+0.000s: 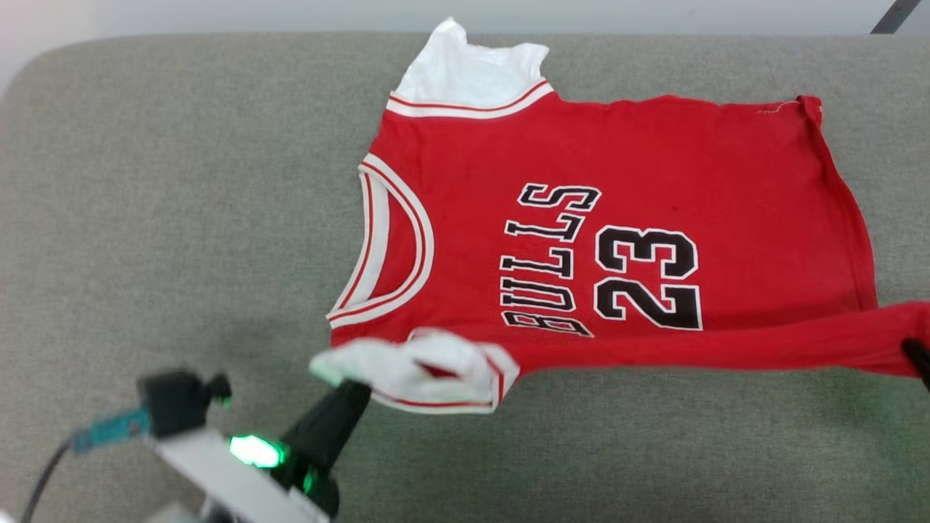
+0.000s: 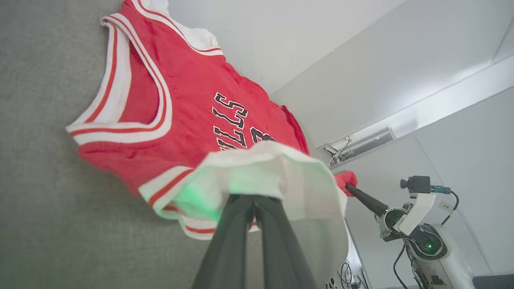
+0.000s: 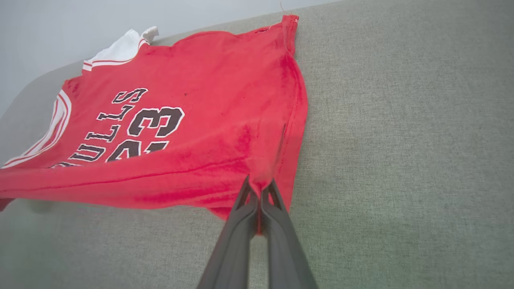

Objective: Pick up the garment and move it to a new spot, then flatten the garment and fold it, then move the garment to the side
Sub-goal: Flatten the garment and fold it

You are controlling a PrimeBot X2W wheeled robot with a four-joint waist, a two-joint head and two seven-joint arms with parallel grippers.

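While the left gripper (image 1: 354, 388) at 7 o'clock is clamped on the white sleeve (image 1: 429, 370) of the jersey (image 1: 617, 167), the right gripper (image 1: 917, 354) at 4 o'clock pinches its red hem (image 3: 277, 160). Rest lies spread lettering-up on the grey cushion (image 1: 145, 218) toward 1 o'clock.

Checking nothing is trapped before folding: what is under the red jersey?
The grey cushion shows all around the jersey, and below its near edge, pinched by the left gripper and right gripper. Anything beneath the flat part is covered.
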